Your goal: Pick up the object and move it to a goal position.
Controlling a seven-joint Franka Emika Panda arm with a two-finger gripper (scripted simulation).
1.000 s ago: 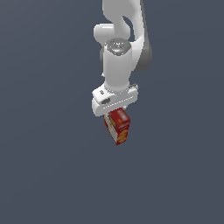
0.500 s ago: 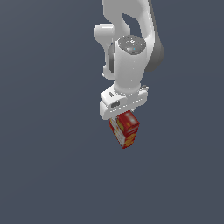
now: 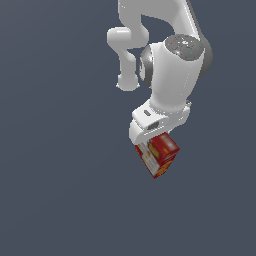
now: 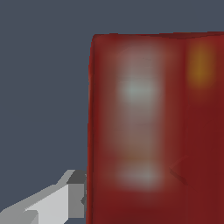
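The object is a small red box (image 3: 159, 156) with white and yellow printed patches. It hangs tilted under my white gripper (image 3: 152, 136), which is shut on it and holds it in the air. My fingers are mostly hidden behind the hand and the box in the exterior view. In the wrist view the box (image 4: 153, 127) fills most of the picture as a blurred red face, and one grey fingertip (image 4: 74, 192) presses against its edge.
A plain dark grey-blue ground (image 3: 60, 190) lies all around, with no other object, container or edge in view. The white arm (image 3: 170, 70) rises above the gripper.
The arm has swung toward the exterior view's right and nearer the camera with the box still held. The wrist has turned, so the box looks more tilted.
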